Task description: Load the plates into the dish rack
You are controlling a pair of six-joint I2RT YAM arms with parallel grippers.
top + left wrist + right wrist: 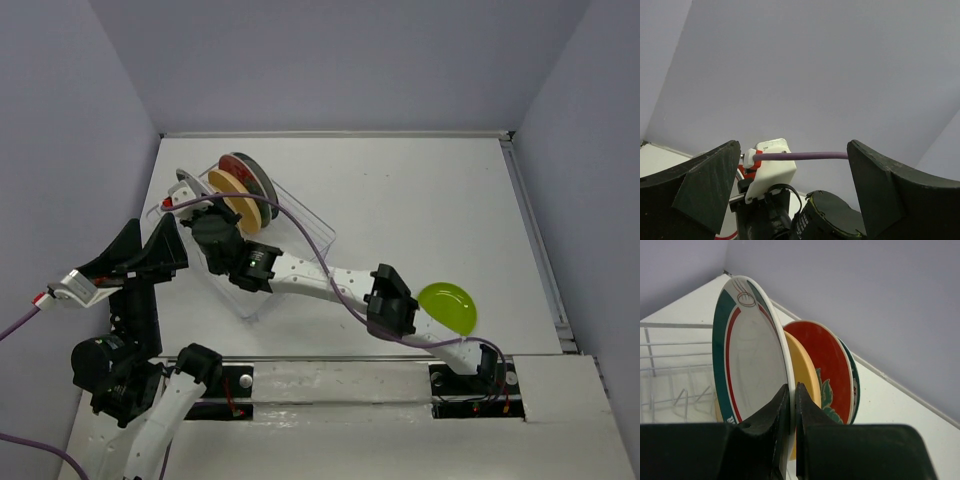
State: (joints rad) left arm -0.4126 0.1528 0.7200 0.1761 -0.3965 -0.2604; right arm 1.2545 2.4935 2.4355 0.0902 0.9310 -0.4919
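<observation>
The dish rack stands at the table's left; its white wires show in the right wrist view. In it stand a red plate and an orange-yellow plate. My right gripper is over the rack, shut on the rim of an upright white plate with a teal rim. Behind it stand the orange-yellow plate, the red plate with a teal flower and another teal-rimmed plate. A lime green plate lies on the table. My left gripper is open and empty. The beige plate is mostly out of view.
My right arm stretches across the table's front from its base to the rack, trailing a purple cable. The left arm is raised at the left edge, beside the rack. Grey walls close in the table on three sides.
</observation>
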